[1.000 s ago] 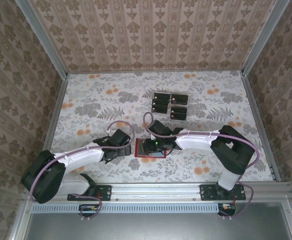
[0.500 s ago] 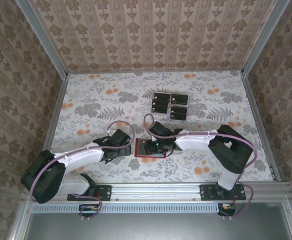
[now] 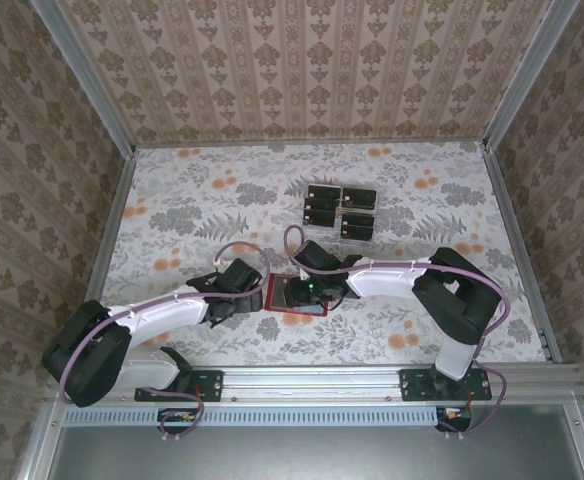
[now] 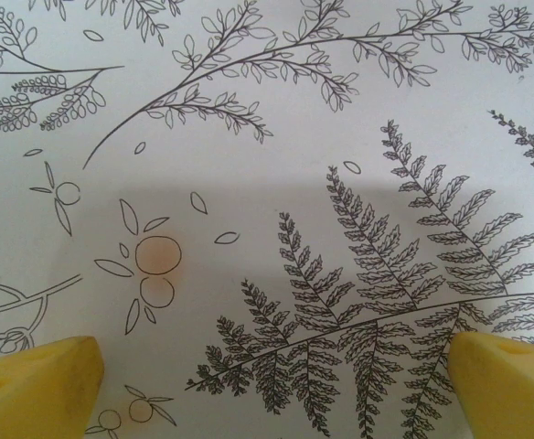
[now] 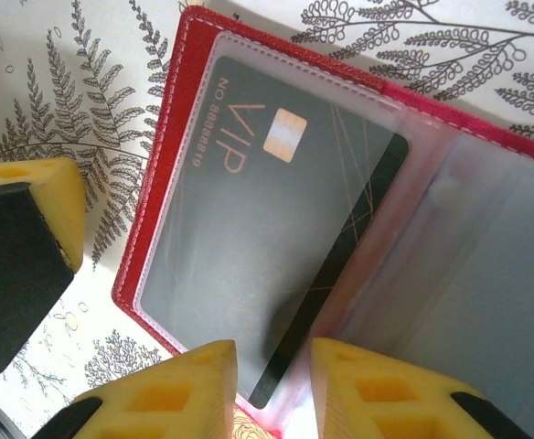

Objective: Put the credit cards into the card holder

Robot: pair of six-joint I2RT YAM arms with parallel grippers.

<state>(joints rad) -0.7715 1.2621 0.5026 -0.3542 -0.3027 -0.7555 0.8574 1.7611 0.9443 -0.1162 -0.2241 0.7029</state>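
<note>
The red card holder point(image 3: 317, 307) lies open on the table in front of the arms. In the right wrist view one black credit card point(image 5: 249, 247) marked VIP sits in the clear left pocket of the card holder point(image 5: 162, 146), its right edge poking out of the pocket mouth. My right gripper point(image 5: 274, 361) hovers just over that edge, its jaws a little apart and holding nothing. My left gripper point(image 4: 272, 393) is wide open over bare tablecloth just left of the holder. Several more black credit cards point(image 3: 339, 211) lie grouped farther back.
One finger of the left gripper point(image 5: 20, 247) stands close to the holder's left edge in the right wrist view. The flowered tablecloth point(image 3: 192, 210) covers the table, with patterned walls on three sides. The arm bases sit on a metal rail point(image 3: 312, 380) at the near edge.
The right gripper and the card holder have shifted slightly to the left, and the right jaws are as far apart as before. The left arm has not moved.
</note>
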